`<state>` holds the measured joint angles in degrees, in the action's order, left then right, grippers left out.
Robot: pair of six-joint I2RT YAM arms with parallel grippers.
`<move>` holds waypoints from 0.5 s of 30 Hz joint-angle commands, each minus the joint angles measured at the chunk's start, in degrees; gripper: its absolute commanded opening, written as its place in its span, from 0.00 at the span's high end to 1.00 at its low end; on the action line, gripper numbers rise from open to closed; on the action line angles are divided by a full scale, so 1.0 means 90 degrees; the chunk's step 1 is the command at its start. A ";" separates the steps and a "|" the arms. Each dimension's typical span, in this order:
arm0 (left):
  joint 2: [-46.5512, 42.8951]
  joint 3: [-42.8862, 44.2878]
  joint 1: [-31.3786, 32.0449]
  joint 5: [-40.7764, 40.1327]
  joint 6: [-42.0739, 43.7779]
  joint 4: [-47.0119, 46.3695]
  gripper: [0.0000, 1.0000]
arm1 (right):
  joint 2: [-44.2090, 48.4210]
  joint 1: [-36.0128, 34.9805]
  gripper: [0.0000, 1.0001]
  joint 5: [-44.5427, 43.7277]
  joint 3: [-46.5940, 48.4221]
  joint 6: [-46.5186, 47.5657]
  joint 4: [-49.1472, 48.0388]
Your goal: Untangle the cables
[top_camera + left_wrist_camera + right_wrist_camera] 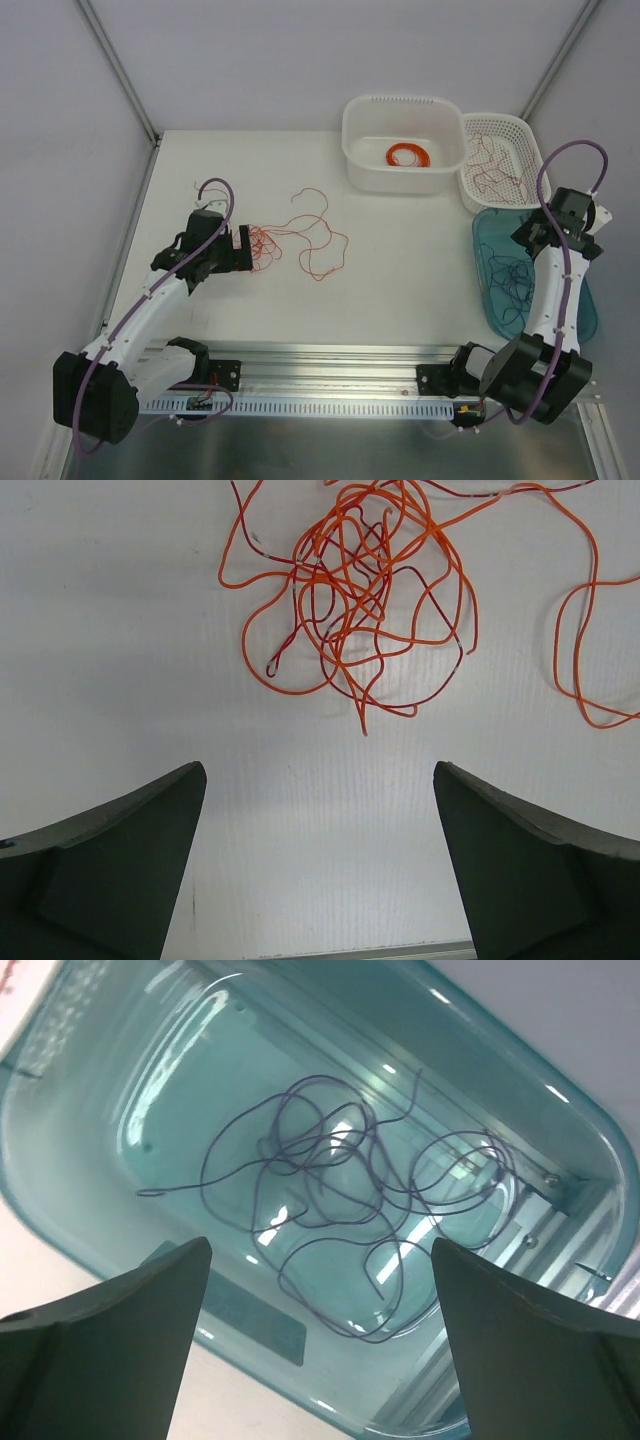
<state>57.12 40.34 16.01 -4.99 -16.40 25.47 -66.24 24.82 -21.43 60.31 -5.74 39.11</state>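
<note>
Colour was judged to govern the layout seen from above; the cables, a red and orange knot with loose loops trailing right, lay on the table left of centre, just beside the left gripper, a position judged to suit a pick; the right gripper was held over the teal tray at the right edge, where dark strands were gathered; red strands were held in the lattice basket at the far right, and an orange ring coil in the white tub to its left. Two arms, two grippers, three containers, one coil and one knot were counted; single wires could not be counted.

From the left wrist, the knot was seen on bare table beyond the fingers and apart from them; the claw was released, its jaws spread wide with nothing between; orange and darker red wires were crossed too often for a count; one further orange loop was seen at the right.

From the right wrist, the claw was likewise released and empty, its jaws wide above the tray; the dark strands lay loosely looped on the tray floor, untouched; they overlapped too much for a sure count, and only a few were judged to be there.
</note>
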 commanded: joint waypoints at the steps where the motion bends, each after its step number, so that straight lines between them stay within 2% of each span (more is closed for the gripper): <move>1: 0.0137 0.0039 -0.0060 0.0067 -0.0081 -0.0125 0.01 | 0.0230 -0.0130 0.03 0.0583 0.0407 0.0227 -0.0049; 3: 0.0302 0.0147 -0.0070 0.0076 -0.0140 -0.0125 0.01 | 0.0279 -0.0402 0.03 0.0769 0.0553 0.0500 -0.0107; 8: 0.0664 0.0410 -0.0060 0.0115 -0.0422 -0.0116 0.01 | 0.0299 -0.1223 0.03 0.2321 0.0681 0.1076 -0.0497; 10: 0.0879 0.0498 -0.0060 0.0193 -0.0521 -0.0106 0.01 | 0.0202 -0.1837 0.03 0.3148 0.0652 0.1252 -0.0722; 15: 0.1483 0.0879 -0.0070 0.0320 -0.0872 -0.0106 0.01 | -0.0188 -0.3536 0.03 0.4255 0.0398 0.1496 -0.1493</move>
<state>68.05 45.10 16.01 -3.66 -20.99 25.23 -66.15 -0.40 5.58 64.23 4.23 31.79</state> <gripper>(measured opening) 0.992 0.966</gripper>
